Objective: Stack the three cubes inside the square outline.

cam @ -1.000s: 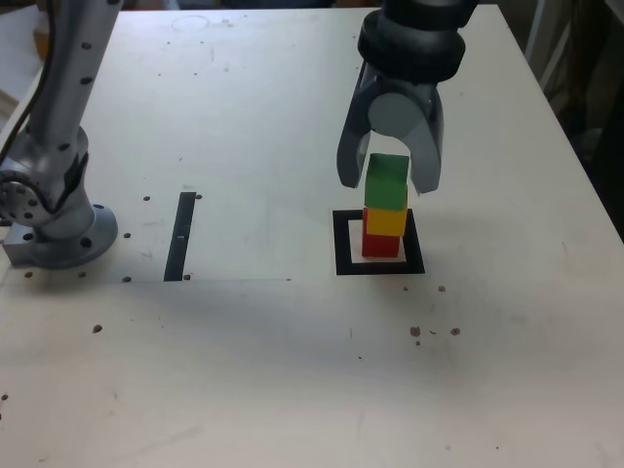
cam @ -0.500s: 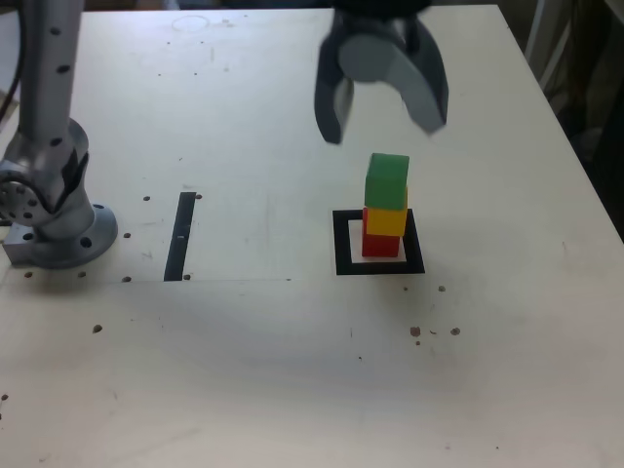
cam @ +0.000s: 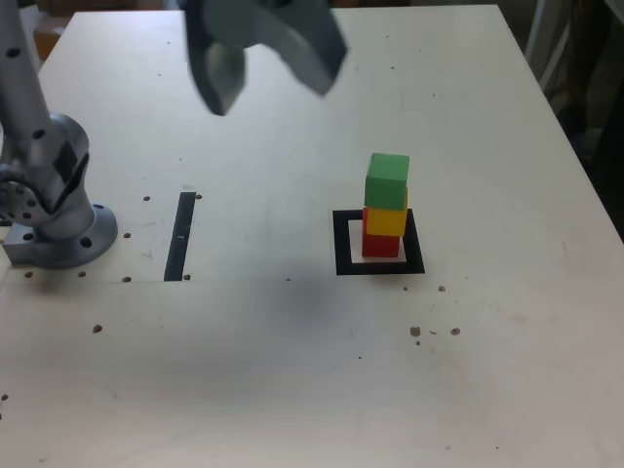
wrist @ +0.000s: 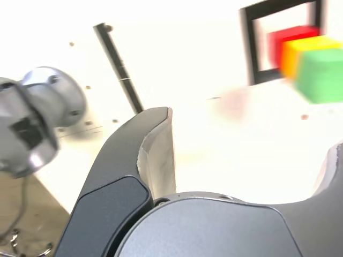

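On the pale bench (cam: pixel 292 370) a three-block tower stands inside the square outline (cam: pixel 378 243): the red cube (cam: pixel 380 244) rests on the outline's pale centre, the yellow cube (cam: pixel 385 221) sits on the red one, and the green cube (cam: pixel 387 180) tops the pile, sitting slightly askew on the yellow. Nothing touches the tower.

The gripper (cam: pixel 265 63) hangs high over the bench, well apart from the square outline and toward the exterior view's left of it, blurred in that view. Its fingers (cam: pixel 216 73) are spread wide apart and hold nothing; the wrist view shows the same, with one dark finger (wrist: pixel 142 160) and empty space beside it.

A thin black strip (cam: pixel 179 236) lies flat on the bench, well to the exterior view's left of the square outline. Farther that way the arm's grey base (cam: pixel 54 210) is bolted to the bench. Small dark specks dot the bench near the outline.
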Tool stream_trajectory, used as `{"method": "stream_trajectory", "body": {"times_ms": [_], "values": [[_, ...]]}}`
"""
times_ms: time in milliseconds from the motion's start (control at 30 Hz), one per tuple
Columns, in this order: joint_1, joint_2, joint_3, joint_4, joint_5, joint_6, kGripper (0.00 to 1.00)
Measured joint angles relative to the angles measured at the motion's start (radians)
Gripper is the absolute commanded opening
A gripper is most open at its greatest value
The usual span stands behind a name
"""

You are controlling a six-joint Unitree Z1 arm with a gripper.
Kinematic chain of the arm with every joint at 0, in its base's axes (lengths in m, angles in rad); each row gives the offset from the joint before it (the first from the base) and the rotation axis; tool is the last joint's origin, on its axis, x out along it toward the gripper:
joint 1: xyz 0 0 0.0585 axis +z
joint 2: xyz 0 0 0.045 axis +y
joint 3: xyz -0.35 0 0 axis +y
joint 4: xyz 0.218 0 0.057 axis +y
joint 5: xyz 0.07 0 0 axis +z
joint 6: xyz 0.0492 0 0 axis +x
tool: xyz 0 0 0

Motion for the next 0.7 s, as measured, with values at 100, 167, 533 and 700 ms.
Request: {"method": "stream_trajectory", "body": {"times_ms": [100,167,533,700], "values": [[0.0,-0.059,0.104,-0.01,0.008,-0.005,1.0],[0.0,-0.088,0.171,-0.022,0.015,-0.011,1.0],[0.0,-0.103,0.491,-0.188,0.017,-0.044,1.0],[0.0,-0.1,0.579,-0.27,0.002,-0.075,0.99]]}}
